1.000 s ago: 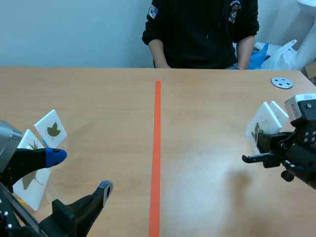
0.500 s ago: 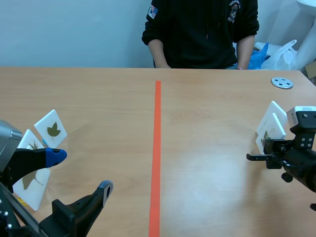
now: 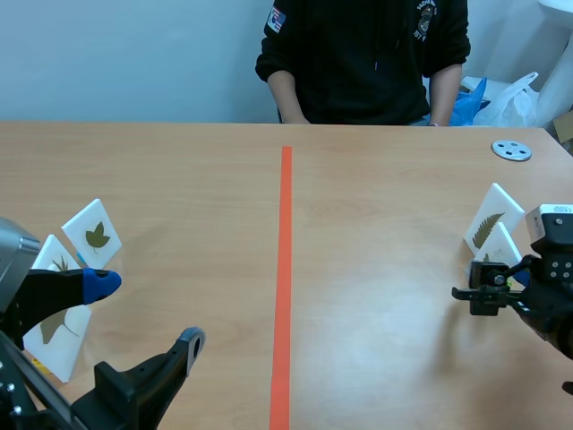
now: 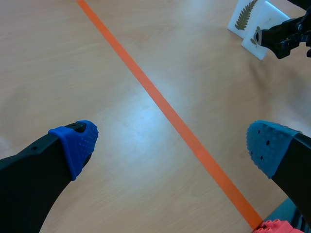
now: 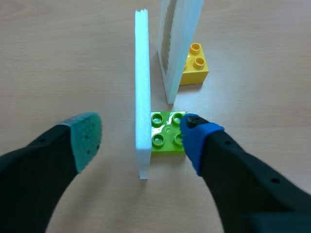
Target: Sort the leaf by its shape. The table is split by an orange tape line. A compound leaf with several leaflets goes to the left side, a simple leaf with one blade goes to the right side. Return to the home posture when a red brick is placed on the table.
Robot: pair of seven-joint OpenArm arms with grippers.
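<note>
At frame right, the right claw stands apart astride the upright leaf card. It should probably withdraw straight back, lest a pad tip the card.

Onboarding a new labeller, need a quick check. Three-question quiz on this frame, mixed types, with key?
1. True or false: the right gripper has its fingers shut on the white card.
2. Which brick sits against that card's base? A red, B green, C yellow.
3. Fill in: ___ cards stand right of the tape line.
Key: 1 false, they are open around it. 2 B, the green brick. 3 two.
</note>
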